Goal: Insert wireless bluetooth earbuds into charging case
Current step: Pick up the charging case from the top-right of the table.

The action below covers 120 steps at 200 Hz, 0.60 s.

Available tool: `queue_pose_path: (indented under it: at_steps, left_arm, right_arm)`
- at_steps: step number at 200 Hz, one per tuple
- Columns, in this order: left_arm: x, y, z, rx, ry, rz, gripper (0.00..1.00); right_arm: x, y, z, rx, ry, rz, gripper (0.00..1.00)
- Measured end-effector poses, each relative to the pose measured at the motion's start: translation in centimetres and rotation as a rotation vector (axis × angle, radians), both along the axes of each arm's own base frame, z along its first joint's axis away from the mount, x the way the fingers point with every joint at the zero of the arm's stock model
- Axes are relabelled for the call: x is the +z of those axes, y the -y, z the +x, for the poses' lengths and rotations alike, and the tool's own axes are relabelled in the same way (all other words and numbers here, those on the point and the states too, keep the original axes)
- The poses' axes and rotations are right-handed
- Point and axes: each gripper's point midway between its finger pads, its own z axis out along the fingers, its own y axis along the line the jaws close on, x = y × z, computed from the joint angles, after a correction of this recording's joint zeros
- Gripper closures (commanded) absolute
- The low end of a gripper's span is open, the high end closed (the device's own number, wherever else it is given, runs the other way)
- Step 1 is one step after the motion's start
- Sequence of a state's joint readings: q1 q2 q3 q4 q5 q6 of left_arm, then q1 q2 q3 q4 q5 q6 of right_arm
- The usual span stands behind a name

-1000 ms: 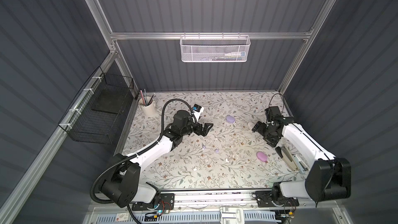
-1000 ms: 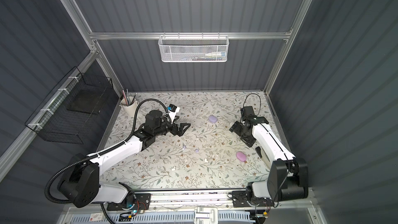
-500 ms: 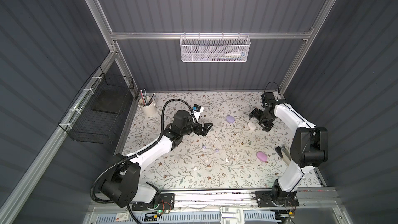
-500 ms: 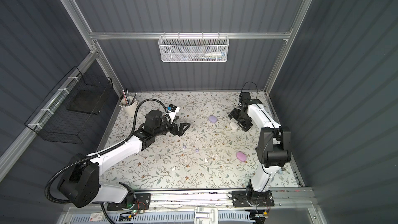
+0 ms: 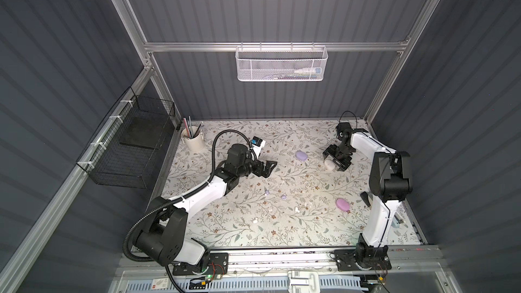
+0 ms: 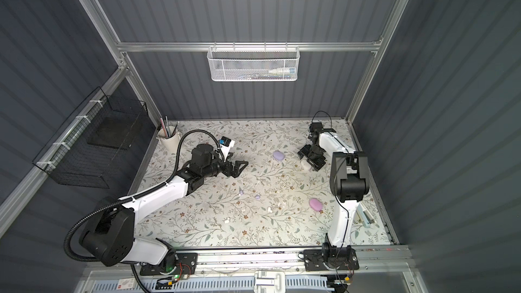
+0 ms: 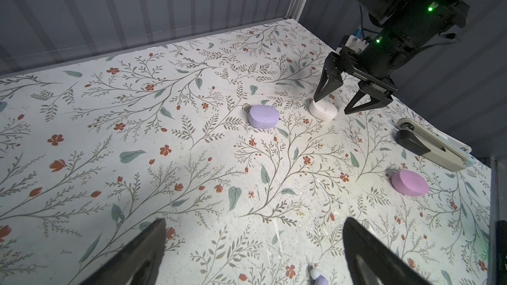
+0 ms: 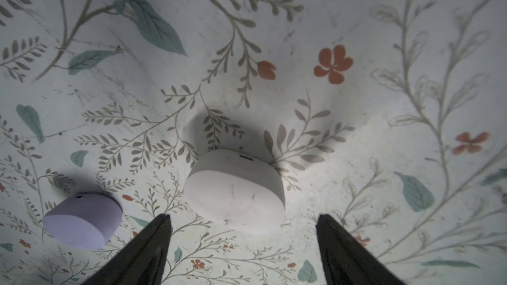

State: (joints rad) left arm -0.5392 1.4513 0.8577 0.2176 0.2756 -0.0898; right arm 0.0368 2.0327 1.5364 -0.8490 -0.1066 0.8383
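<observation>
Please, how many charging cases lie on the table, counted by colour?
lavender case: 1
white case: 1
pink case: 1
Total: 3

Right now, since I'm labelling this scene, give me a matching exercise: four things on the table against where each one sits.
1 white case
2 lavender case
3 pink case
4 pen cup

A back left corner
B under the right end effector
C closest to the front edge
D between the left end effector and the right one

Pairs: 1-B, 2-D, 3-C, 4-A
</observation>
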Motion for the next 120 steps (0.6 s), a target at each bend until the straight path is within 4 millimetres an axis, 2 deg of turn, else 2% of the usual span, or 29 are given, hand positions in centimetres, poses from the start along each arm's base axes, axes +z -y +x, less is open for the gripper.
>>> queue_pose_path:
  at_steps: [48, 120]
  left_arm:
    - [-0.5, 0.1, 0.5, 0.008, -0.016, 0.001, 0.00]
    - [-0.6, 0.6, 1.3, 0.012, -0.023, -0.005, 0.00]
  right_arm:
    - [-0.8, 0.2, 0.8, -0.021, -0.008, 0.016, 0.21]
    - [-1.2, -0.4, 0.7, -0.032, -0.022, 0.055, 0.24]
